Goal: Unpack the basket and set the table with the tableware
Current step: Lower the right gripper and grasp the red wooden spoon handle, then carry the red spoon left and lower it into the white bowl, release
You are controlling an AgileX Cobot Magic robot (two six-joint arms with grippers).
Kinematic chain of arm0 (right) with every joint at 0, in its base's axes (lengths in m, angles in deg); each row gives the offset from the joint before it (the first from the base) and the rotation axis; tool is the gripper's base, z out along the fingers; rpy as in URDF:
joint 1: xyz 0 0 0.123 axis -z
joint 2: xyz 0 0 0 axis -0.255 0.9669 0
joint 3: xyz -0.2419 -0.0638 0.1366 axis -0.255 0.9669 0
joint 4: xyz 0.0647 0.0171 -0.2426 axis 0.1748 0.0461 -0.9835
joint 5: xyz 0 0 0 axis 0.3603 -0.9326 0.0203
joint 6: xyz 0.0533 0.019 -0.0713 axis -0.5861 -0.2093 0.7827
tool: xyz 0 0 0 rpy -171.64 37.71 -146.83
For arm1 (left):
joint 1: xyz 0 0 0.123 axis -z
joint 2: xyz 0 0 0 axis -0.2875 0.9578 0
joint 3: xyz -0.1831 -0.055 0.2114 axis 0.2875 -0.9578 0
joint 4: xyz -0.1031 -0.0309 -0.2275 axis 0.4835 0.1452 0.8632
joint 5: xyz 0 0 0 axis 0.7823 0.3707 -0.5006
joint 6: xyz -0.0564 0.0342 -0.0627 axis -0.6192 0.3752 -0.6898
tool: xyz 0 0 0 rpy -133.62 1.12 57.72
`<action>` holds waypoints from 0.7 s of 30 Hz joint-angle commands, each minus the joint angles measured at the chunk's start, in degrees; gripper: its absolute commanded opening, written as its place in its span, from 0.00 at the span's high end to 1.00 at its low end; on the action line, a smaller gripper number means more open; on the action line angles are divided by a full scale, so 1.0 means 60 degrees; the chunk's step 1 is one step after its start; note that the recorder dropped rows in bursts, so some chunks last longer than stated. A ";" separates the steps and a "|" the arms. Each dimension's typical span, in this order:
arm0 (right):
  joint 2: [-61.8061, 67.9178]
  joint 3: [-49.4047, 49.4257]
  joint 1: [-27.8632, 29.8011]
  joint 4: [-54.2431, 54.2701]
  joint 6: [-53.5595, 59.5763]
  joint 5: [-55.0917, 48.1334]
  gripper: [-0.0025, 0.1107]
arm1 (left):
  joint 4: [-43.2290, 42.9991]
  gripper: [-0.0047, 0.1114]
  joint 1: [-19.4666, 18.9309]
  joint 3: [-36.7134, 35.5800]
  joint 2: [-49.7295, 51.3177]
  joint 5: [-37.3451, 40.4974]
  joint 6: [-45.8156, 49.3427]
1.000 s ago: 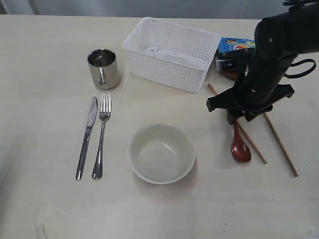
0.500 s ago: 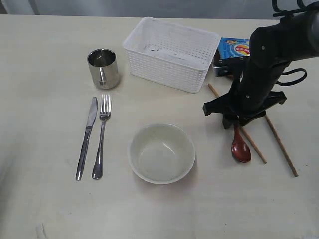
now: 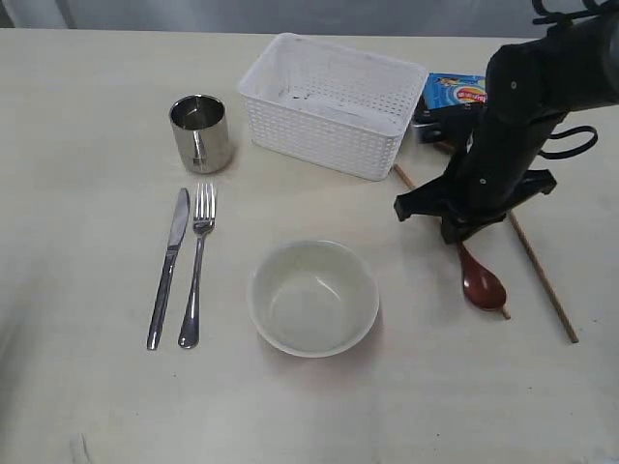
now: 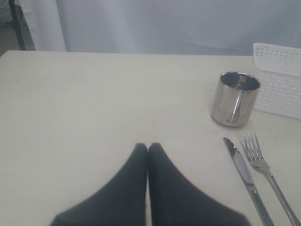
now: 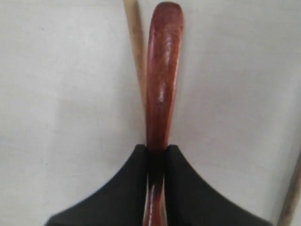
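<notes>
Right gripper [image 5: 156, 149]: clamped on the wooden spoon [image 3: 483, 287] by its handle, a chopstick [image 5: 135, 42] just beside it.
Left gripper [image 4: 148, 147]: closed tip to tip, over the table [image 4: 84, 94].

The right arm [image 3: 513, 135] hides the spoon [image 3: 483, 287] handle and part of the blue bag [image 3: 455, 90].

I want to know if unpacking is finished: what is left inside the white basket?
Nothing shows inside the basket but its bare floor with a few dark specks. Its near wall hides the strip of floor just behind it.
</notes>
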 commanded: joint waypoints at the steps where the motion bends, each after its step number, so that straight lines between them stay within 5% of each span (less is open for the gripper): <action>1: -0.0809 -0.0064 0.0049 -0.0099 0.0078 -0.0177 0.98 | 0.0004 0.96 -0.0028 -0.0036 -0.0040 -0.0082 0.0027; 9: -0.2269 -0.0064 -0.0208 0.0061 0.0100 -0.0751 0.98 | 0.0004 0.96 -0.0028 -0.0036 -0.0040 -0.0082 0.0027; 21: -0.3604 -0.0064 -0.4063 0.0165 0.0749 0.1396 0.98 | 0.0004 0.96 -0.0028 -0.0036 -0.0040 -0.0082 0.0027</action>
